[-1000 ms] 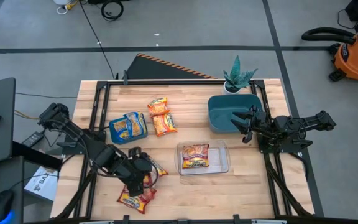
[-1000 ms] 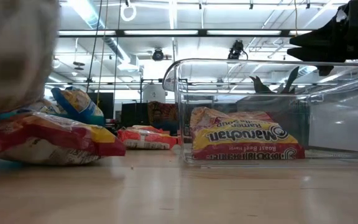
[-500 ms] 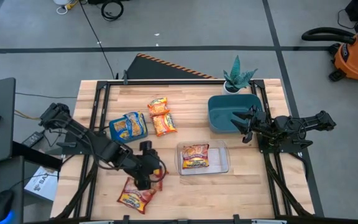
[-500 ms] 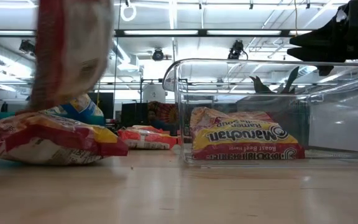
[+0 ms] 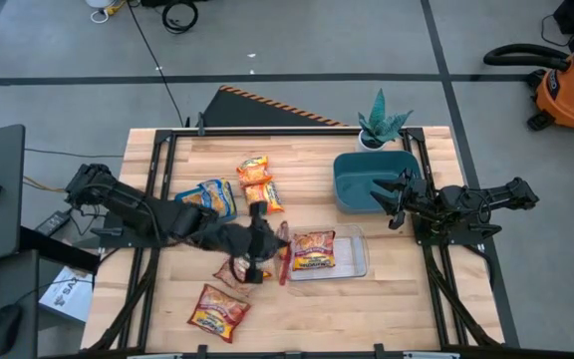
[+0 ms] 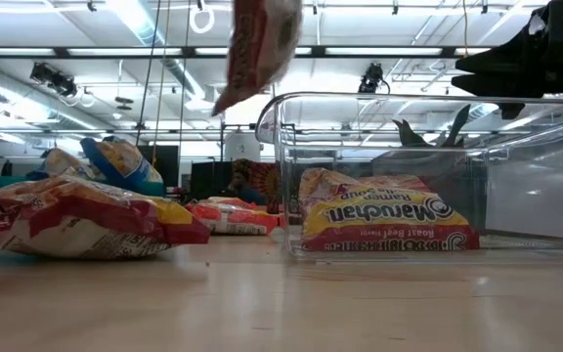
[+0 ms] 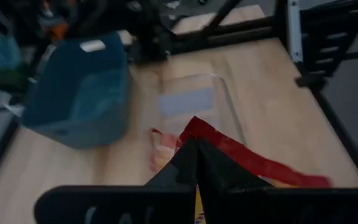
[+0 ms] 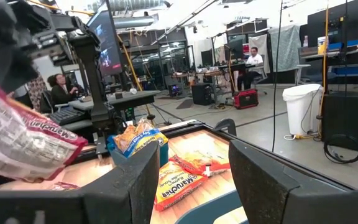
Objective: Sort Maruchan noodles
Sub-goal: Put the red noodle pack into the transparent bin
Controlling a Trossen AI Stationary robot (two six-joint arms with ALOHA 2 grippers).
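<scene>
Since a second ago the left gripper (image 5: 258, 261) has swung from the table's near-left corner toward the middle, lifting a glossy red-trimmed yellow ramen packet (image 6: 257, 44) off the wood; its fingers are pressed together on that packet, which now hangs just beside the near-left edge of the clear rectangular plastic bin (image 5: 357, 261). That suggests a drop into the bin is the step in hand.

Nearest the table's front, one red-and-yellow packet (image 5: 217, 312) lies on the wooden tabletop (image 5: 387, 309) with another just behind it. Inside the clear bin lies a packet (image 6: 384, 223) whose upside-down lettering reads "Maruchan" with "Roast Beef Flavor" beneath. Farther back, a blue-trimmed packet (image 5: 213, 199) lies left of centre, with two orange-trimmed packets (image 5: 257, 185) just beside it; a "Maruchan" label shows on one in the right wrist view. Beyond the clear bin sits a teal plastic tub (image 5: 367, 179), where the right gripper (image 5: 395, 199) waits, fingers half open and empty.
</scene>
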